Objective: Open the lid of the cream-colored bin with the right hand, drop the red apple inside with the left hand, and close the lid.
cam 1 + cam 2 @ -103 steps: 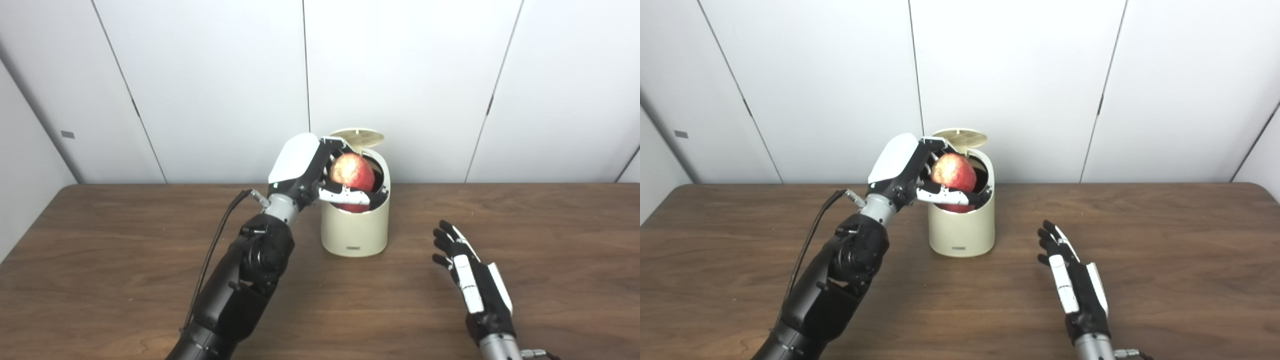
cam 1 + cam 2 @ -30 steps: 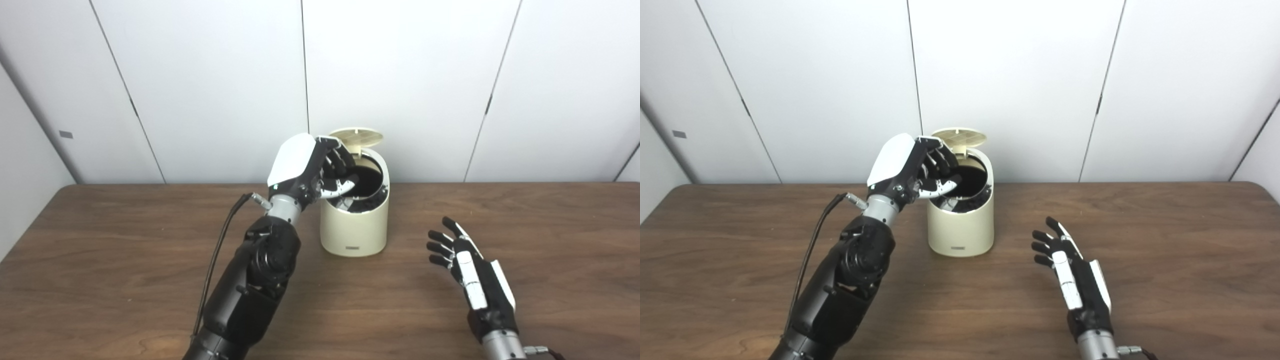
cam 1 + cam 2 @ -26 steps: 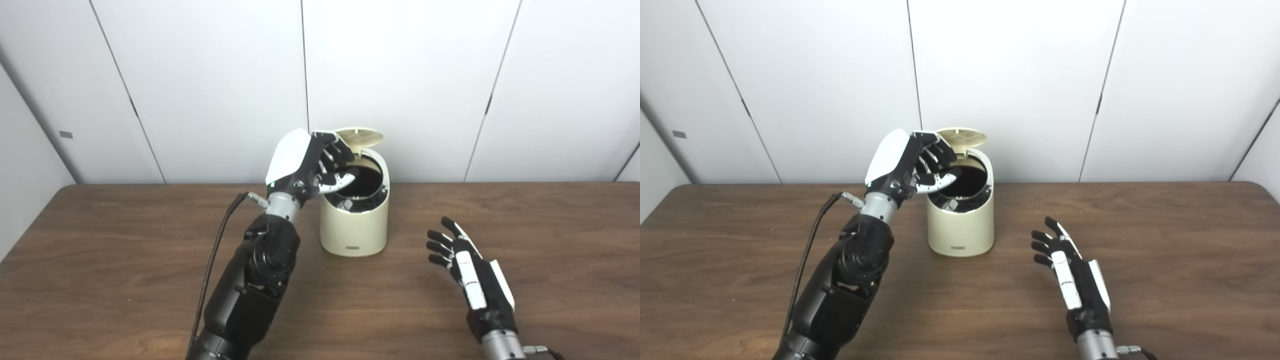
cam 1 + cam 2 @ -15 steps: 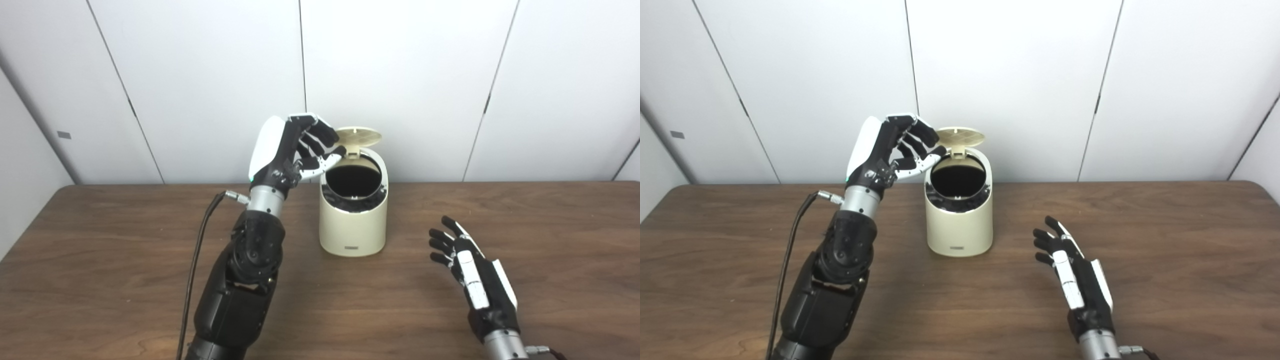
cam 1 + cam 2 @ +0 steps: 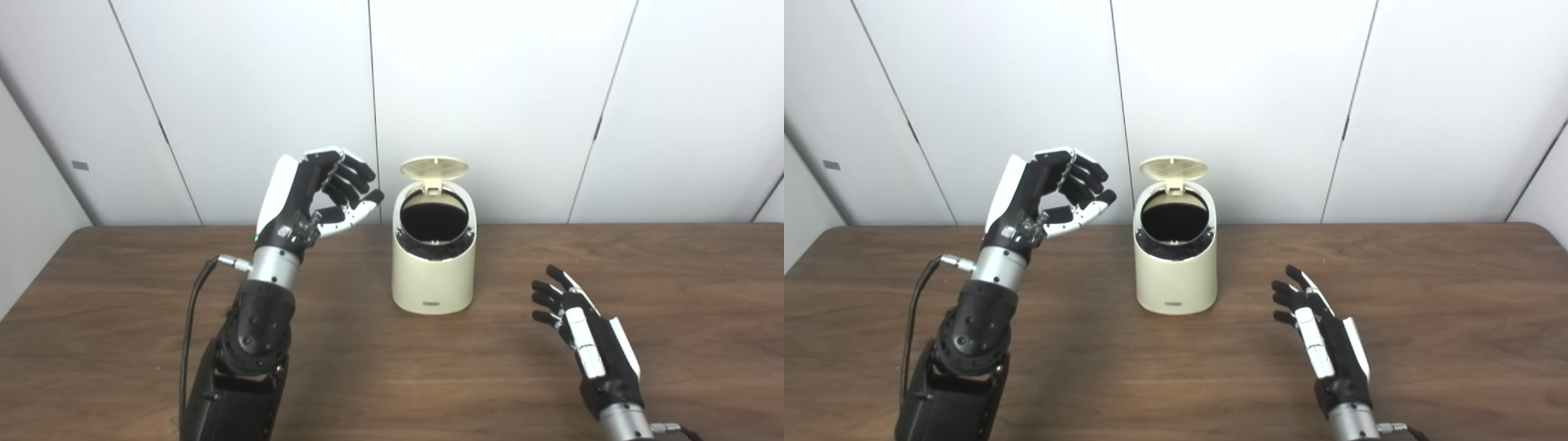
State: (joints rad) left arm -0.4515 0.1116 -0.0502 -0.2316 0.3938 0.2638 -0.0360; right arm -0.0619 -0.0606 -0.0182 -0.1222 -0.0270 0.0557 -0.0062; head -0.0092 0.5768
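1. The cream-colored bin (image 5: 433,269) stands upright near the back of the brown worktop (image 5: 122,343), close to the white wall (image 5: 490,92).
2. Its round lid (image 5: 434,167) is flipped up at the back, so the top is open.
3. The inside of the bin looks dark. The red apple cannot be seen in either view.
4. The left hand (image 5: 315,196) is up in the air to the left of the bin, not touching it. Its fingers (image 5: 349,179) are curled a little and apart, and it holds nothing.
5. The right hand (image 5: 582,334) is low over the worktop, to the right of the bin and nearer the camera. Its fingers are spread out, and it holds nothing.
6. A black cable (image 5: 190,331) runs down beside the left arm.
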